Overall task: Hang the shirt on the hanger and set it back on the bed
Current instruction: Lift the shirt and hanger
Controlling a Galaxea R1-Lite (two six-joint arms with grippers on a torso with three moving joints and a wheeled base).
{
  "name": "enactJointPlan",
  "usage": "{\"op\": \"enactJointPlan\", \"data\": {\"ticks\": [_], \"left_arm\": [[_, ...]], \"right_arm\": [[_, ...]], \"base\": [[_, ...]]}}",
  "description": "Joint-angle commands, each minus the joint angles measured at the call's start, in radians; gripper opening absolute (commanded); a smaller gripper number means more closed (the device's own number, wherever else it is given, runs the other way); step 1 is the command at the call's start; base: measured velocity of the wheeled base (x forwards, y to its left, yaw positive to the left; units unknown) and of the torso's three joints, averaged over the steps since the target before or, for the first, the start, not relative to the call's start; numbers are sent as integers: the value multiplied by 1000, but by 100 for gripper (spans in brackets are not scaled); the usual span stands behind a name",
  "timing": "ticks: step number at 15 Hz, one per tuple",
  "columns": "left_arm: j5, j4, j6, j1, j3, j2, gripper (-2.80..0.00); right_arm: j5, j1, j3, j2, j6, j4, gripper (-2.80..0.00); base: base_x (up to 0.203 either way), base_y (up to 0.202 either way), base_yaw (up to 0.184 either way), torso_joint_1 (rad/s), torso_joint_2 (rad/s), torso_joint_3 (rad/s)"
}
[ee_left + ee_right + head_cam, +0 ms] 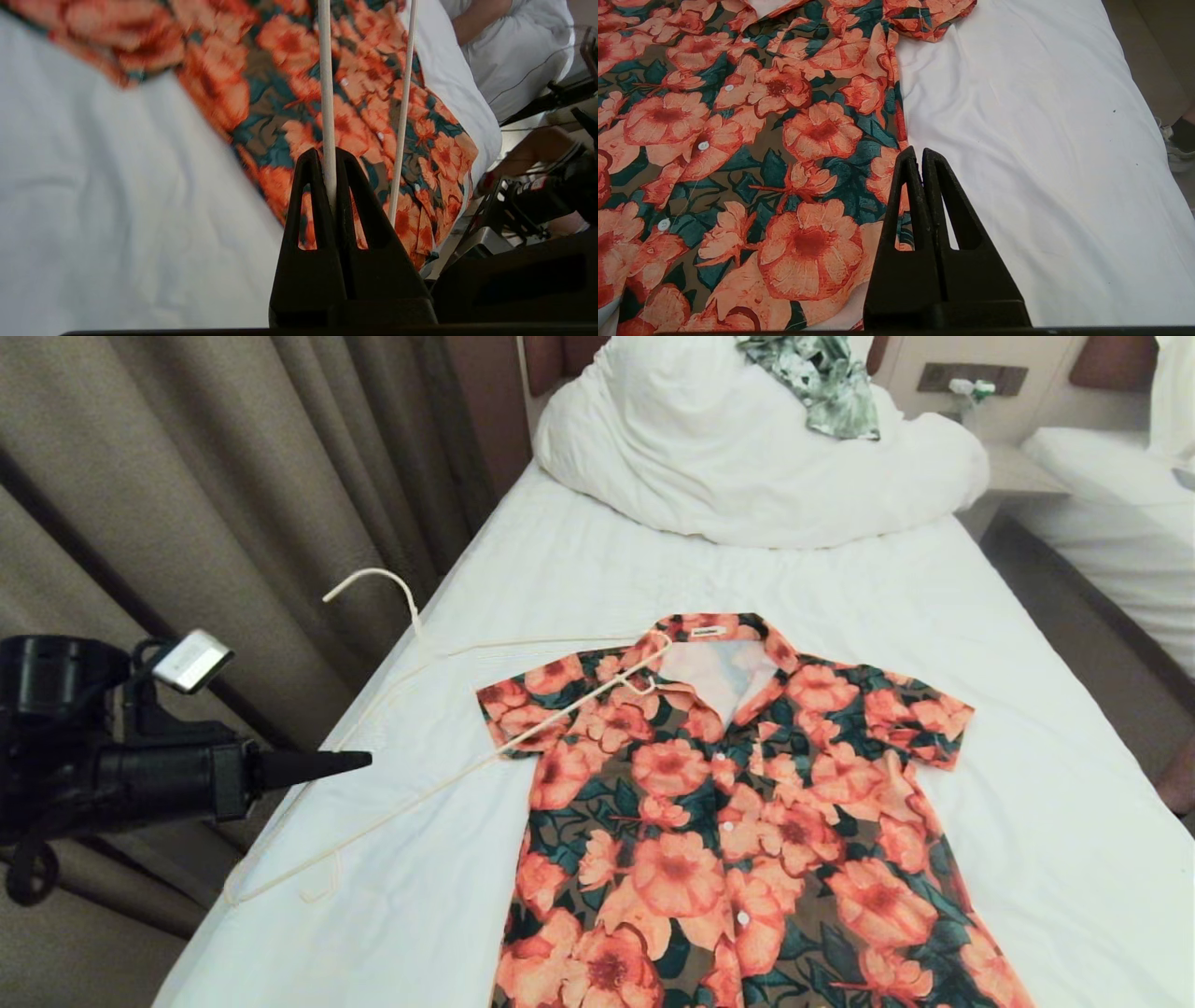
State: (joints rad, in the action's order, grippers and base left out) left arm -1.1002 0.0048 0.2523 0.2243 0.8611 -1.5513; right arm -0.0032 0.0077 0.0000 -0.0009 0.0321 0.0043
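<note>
The flowered shirt [728, 821] lies flat and face up on the bed [980, 616], collar toward the pillow end. The cream wire hanger [372, 570] is held up in the air at the shirt's left, one end above the open collar, its hook over the bed's left edge. My left gripper [364, 762] reaches in from the bed's left side and is shut on one wire of the hanger [325, 84]; a second wire runs beside it above the shirt [280, 93]. My right gripper [918, 154] hangs shut and empty over the shirt's [738, 140] side edge, above the sheet [1017, 140].
A bunched white duvet [747, 457] with a green leaf-print garment [826, 383] fills the head of the bed. Brown curtains [187, 476] hang close along the left. A second bed [1111, 504] stands across a narrow aisle on the right. A person's foot [1178, 140] stands there.
</note>
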Motion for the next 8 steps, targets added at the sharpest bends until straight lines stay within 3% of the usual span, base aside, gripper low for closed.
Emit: {"op": "enactJointPlan", "data": {"ticks": [1, 4, 8], "left_arm": [[-6, -1, -1, -30, 32, 136, -280], [2, -8, -105, -132, 108, 191, -280], [7, -37, -121, -228, 118, 211, -280]], "right_arm": [[0, 0, 0, 1, 0, 0, -280], [0, 1, 0, 1, 0, 0, -280], [0, 0, 0, 1, 0, 0, -280]], "base": [[0, 0, 0, 0, 0, 0], [0, 0, 0, 0, 0, 0], [0, 0, 0, 0, 0, 0]]}}
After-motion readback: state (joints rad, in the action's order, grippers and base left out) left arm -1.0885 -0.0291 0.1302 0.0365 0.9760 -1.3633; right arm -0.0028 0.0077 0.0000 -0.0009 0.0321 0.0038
